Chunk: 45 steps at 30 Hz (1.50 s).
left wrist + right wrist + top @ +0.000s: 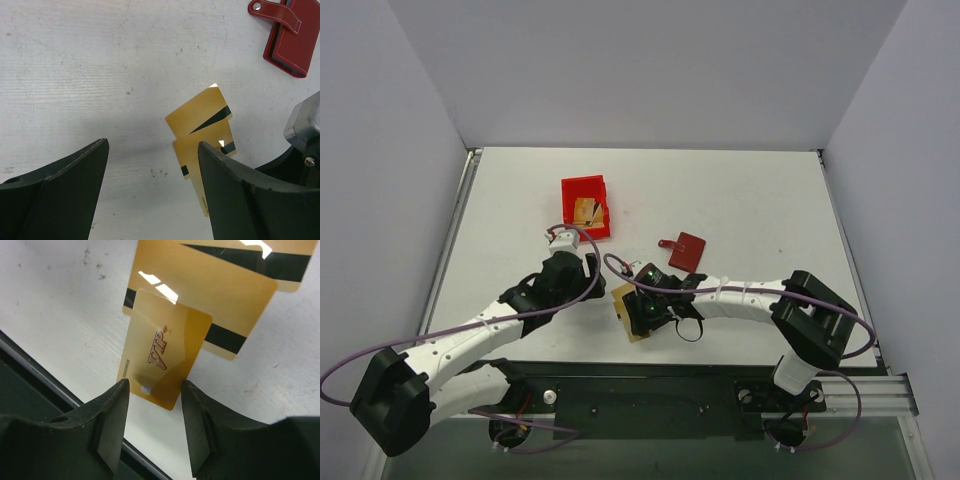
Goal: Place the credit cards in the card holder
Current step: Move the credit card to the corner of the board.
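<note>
Three gold credit cards (165, 355) lie overlapped on the white table near its front edge, the top one printed "VIP", the two under it showing dark stripes (200, 120). My right gripper (154, 385) is open right over them, its fingertips straddling the VIP card's near end (626, 305). My left gripper (152, 145) hangs wide open just left of the cards with bare table and part of the cards showing between its fingers. The card holder (686, 251), a dark red wallet with a snap tab (292, 40), lies closed behind the cards. More gold cards (587, 210) sit in the red bin.
A bright red open-topped bin (572, 188) stands behind the left gripper (588, 272). The table's black front rail (30, 375) runs just in front of the cards. The right gripper's body (305, 130) sits close to my left gripper's right finger.
</note>
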Each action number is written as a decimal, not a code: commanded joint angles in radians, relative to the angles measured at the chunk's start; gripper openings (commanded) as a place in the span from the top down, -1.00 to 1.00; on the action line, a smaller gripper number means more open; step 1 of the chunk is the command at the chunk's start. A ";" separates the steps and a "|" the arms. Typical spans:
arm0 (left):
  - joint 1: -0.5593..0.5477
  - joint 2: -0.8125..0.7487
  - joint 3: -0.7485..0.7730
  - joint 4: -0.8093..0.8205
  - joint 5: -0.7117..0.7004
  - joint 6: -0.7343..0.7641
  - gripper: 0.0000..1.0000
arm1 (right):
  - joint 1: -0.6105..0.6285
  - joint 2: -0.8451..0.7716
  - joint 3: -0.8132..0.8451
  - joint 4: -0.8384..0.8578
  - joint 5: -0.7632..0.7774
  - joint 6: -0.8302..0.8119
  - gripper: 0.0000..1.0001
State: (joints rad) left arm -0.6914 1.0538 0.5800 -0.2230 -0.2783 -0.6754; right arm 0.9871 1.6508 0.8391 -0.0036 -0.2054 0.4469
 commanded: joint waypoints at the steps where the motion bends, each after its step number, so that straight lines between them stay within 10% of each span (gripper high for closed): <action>1: -0.011 -0.034 -0.011 0.025 -0.021 -0.029 -0.65 | 0.033 0.031 -0.072 -0.193 -0.026 -0.025 0.16; 13: -0.023 -0.049 -0.022 0.007 -0.022 -0.059 -0.64 | -0.037 0.043 -0.026 -0.156 0.095 0.038 0.29; 45: -0.040 -0.169 -0.103 -0.081 -0.091 -0.219 -0.57 | 0.042 0.274 0.137 -0.110 -0.241 -0.129 0.66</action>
State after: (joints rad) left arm -0.7322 0.9058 0.4816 -0.2798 -0.3424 -0.8581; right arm 0.9939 1.8404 1.0172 0.0059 -0.4355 0.3714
